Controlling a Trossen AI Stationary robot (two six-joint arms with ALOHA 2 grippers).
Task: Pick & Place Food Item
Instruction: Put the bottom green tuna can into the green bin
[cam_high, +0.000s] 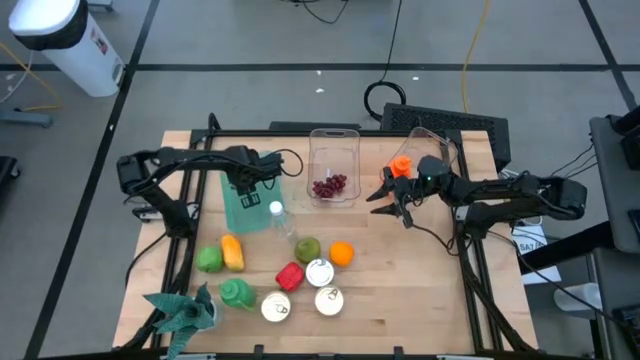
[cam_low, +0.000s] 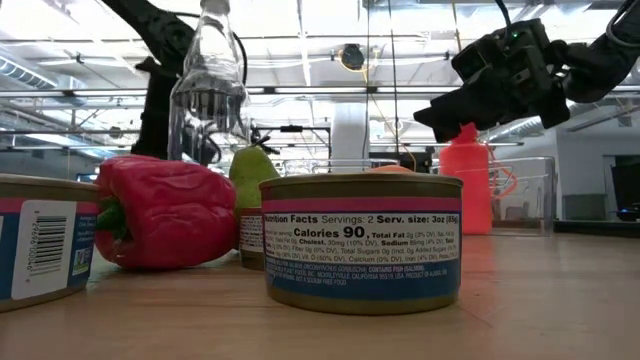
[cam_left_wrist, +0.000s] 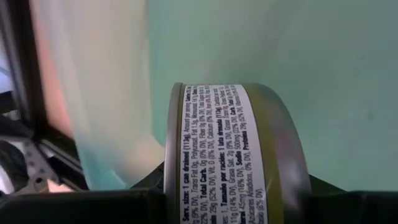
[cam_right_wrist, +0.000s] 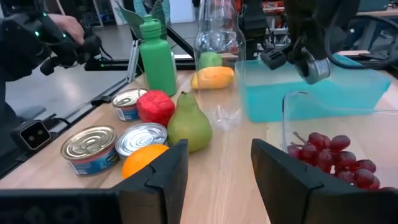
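Note:
My left gripper (cam_high: 252, 185) is shut on a tuna can (cam_left_wrist: 230, 149) and hangs over the teal bin (cam_high: 238, 210) at the table's left; from the right wrist the can (cam_right_wrist: 314, 70) shows above the bin (cam_right_wrist: 311, 99). My right gripper (cam_high: 383, 200) stands open and level beside the clear bin of grapes (cam_high: 330, 185), nothing between its fingers (cam_right_wrist: 168, 174). An orange bottle (cam_high: 400, 166) stands just behind it. My left gripper pinches the can between its two fingers, one at each flat end, beside the label wall (cam_left_wrist: 217, 186). The fingers come slanting down from above. The can sits on edge in the hold, label side toward the wrist camera, lifted clear above the teal bin (cam_left_wrist: 323, 62).
Near the front stand a pear (cam_high: 307, 248), an orange (cam_high: 342, 254), a red pepper (cam_high: 289, 276), three cans (cam_high: 319, 272), a green bottle (cam_high: 237, 293), a yellow fruit (cam_high: 232, 252) and a water bottle (cam_high: 278, 218). A second clear bin (cam_high: 437, 145) is at far right.

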